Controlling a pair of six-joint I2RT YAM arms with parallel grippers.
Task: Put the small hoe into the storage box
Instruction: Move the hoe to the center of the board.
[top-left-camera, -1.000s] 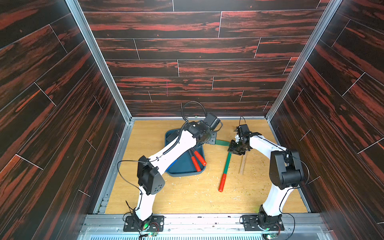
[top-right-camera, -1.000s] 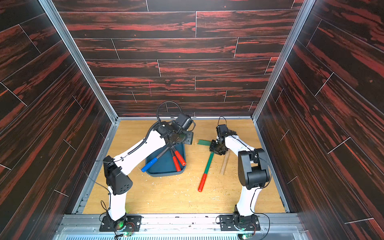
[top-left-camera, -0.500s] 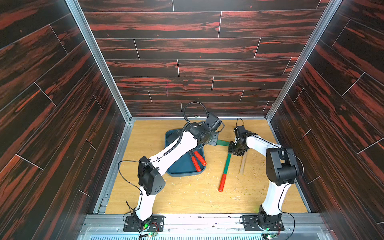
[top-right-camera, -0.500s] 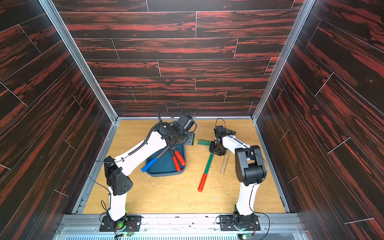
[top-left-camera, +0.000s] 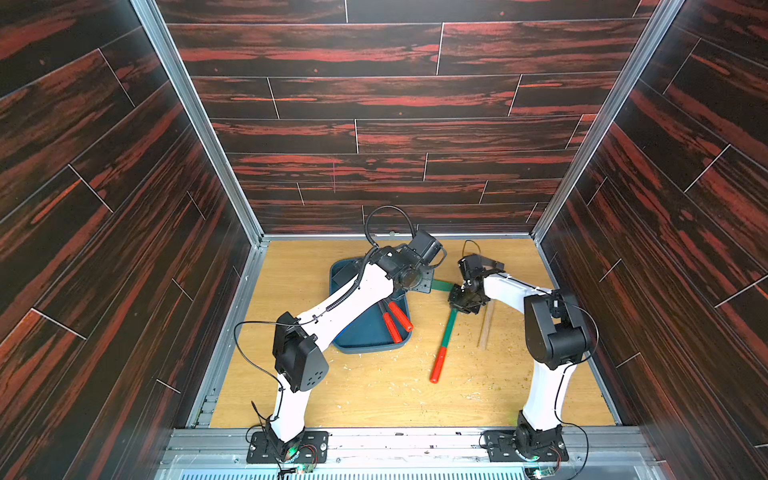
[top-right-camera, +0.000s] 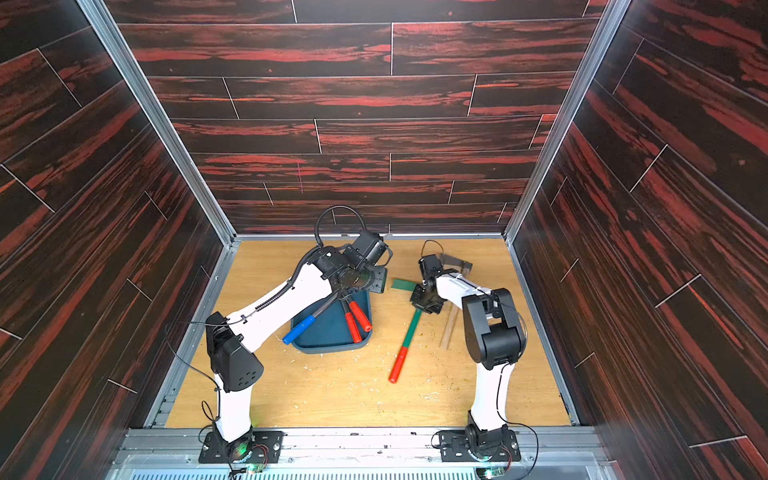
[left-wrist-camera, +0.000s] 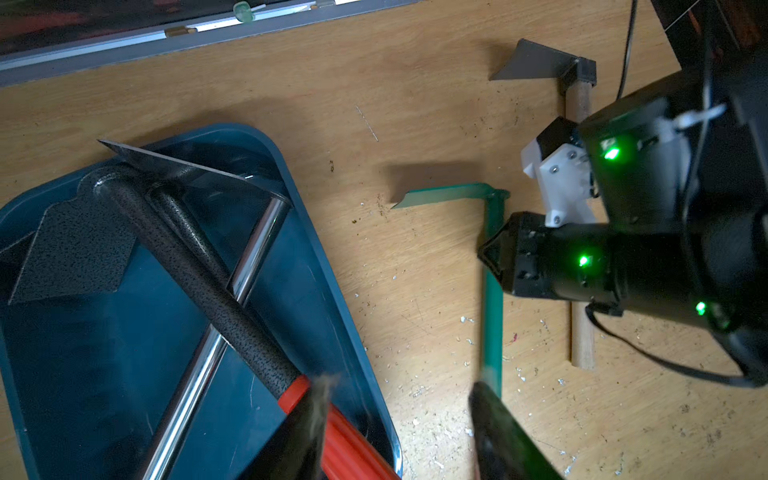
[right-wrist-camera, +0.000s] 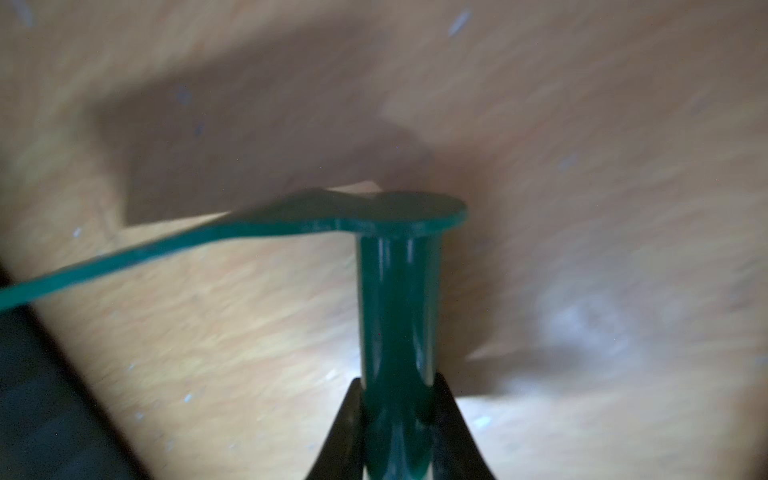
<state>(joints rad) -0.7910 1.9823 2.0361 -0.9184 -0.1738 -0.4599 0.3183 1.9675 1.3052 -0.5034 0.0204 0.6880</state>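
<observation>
Right gripper: jaws clenched on green shaft of small hoe, just below blade. Hoe lies on counter right of storage box, red grip toward lower frame.

Left gripper: jaws released, empty, over box's right rim.

Judgement: grip sits far from hoe's middle, so red end likely sags. Lift high first, carry left, align with box length.

Room: tight. Red-gripped hoes crowd box's right side, wooden-handled hoe lies just right, and left arm overhangs box.

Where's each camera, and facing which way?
Top views: high in front, facing down at the table; left arm, right arm whole.
Left wrist: above the storage box, facing down; left hand, right arm show.
Right wrist: low, facing along the green hoe; right hand shut on its shaft.
Both wrist views share the green hoe.
</observation>
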